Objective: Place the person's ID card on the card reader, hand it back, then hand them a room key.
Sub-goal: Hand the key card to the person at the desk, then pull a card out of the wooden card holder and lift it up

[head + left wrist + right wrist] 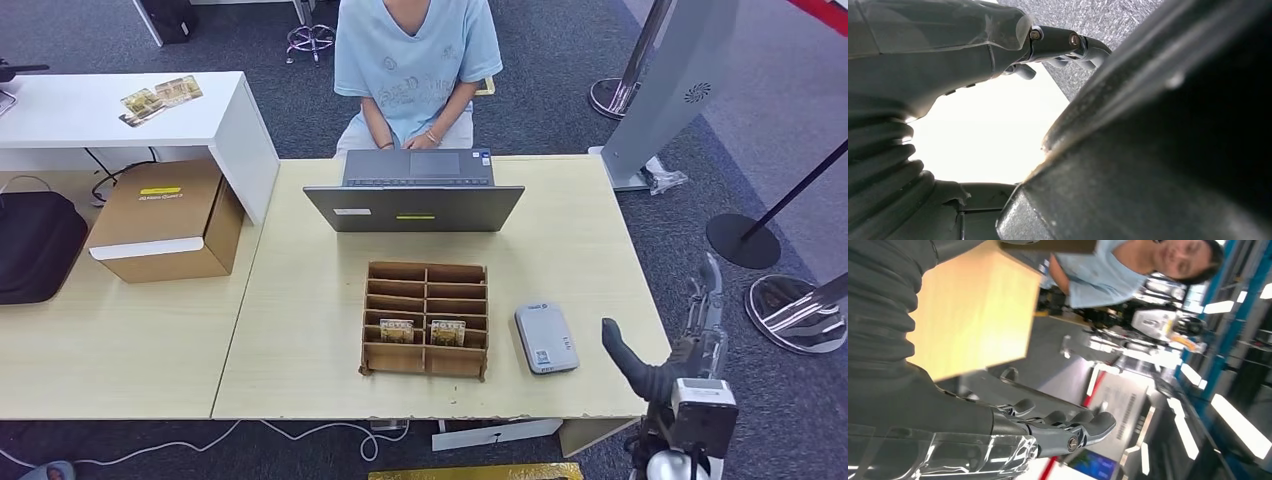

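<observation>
**Head view first: right robot hand raised off the desk's near right corner, card reader close by**

Head view: right robot hand (655, 365) up beside the near right corner of the desk (590, 250), fingers apart, nothing held. Grey card reader (546, 338) flat on the desk, near that hand, toward the desk's middle and not touching it. Just beside the reader, a brown slotted organizer (426, 318) with two room key cards (430, 331) upright in a front row, well apart from the hand. Farther back, an open laptop (415, 192), and behind it a seated person (415, 65) in a light blue shirt, hands resting at the laptop's far edge. No ID card made out anywhere. Off to the left, a cardboard box (165, 220), a black bag (35, 245), a white table (120, 110) with a few cards on top.

Left wrist view: left robot hand (998, 45) seen close, fingers (1068, 45) extended near a dark surface, nothing visible in the grasp; hand open.

Right wrist view: right robot hand (1048, 427) with fingers (1088, 425) extended and slightly spread, empty, held in the air past the desk's pale wooden edge (973, 315); person (1108, 275) beyond.
</observation>
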### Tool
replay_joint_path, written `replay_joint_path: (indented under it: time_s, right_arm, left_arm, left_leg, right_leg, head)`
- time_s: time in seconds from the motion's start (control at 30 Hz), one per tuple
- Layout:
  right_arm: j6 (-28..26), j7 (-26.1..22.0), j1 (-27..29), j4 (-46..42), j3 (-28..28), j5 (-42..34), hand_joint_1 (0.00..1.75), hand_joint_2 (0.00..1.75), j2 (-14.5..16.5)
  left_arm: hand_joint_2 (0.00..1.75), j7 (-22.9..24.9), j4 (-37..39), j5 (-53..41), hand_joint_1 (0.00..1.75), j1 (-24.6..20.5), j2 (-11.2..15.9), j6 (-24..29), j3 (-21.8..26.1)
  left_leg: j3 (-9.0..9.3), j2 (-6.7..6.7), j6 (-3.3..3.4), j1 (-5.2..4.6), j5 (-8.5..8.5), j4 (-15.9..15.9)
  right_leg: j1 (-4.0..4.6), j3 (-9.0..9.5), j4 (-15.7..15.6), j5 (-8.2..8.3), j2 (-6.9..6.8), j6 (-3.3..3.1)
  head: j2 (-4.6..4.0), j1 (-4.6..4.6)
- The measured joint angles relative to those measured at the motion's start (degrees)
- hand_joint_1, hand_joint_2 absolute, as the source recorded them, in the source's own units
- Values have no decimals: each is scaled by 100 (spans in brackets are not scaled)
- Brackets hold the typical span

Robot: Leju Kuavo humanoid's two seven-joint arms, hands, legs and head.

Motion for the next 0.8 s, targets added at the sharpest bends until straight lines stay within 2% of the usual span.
replay_joint_path:
  time_s: [0.17, 0.33, 0.43, 0.6, 0.7, 0.8]
  right_arm:
    - [381, 482, 106, 63, 473, 467, 0, 175, 360]
    - [416, 786, -152, 423, 991, 1472, 0, 175, 514]
    - [-24, 1187, -294, 623, 1257, 2752, 0, 175, 537]
    - [-657, 2182, -250, 685, 1483, 4864, 0, 175, 539]
    - [-720, 2742, -129, 644, 1526, 5721, 0, 175, 537]
    - [-721, 3012, -41, 611, 1562, 6080, 0, 175, 530]
  left_arm:
    - [175, 95, 0, 142, 0, -8, -2, -2, 8]
    - [175, 159, 0, 235, 0, -11, -1, 29, 17]
    - [175, 108, 0, 147, 0, -9, 3, 24, 16]
    - [175, -3, 0, -173, 0, -15, 5, -73, 1]
    - [175, -15, 0, -275, 0, -31, 8, -155, -39]
    - [175, -15, 0, -285, 0, -40, 10, -188, -69]
  left_leg:
    - [10, 27, -1, 0, 1, -1]
    - [18, 34, -2, 0, 2, 0]
    - [19, 30, -2, -1, 3, 1]
    - [18, 27, -2, 0, 2, 1]
    - [17, 28, -3, 0, 1, 1]
    - [16, 28, -4, 0, -1, 1]
  right_leg:
    - [0, 3, 2, 5, 25, -8]
    - [0, 9, 2, 11, 27, -10]
    - [-1, 10, 1, 11, 26, -10]
    - [0, 9, 0, 10, 24, -10]
    - [0, 8, 0, 9, 25, -10]
    - [0, 8, 0, 9, 26, -9]
  head:
    - [0, 1]
    - [0, 2]
    - [0, 2]
    - [0, 2]
    - [0, 2]
    - [0, 2]
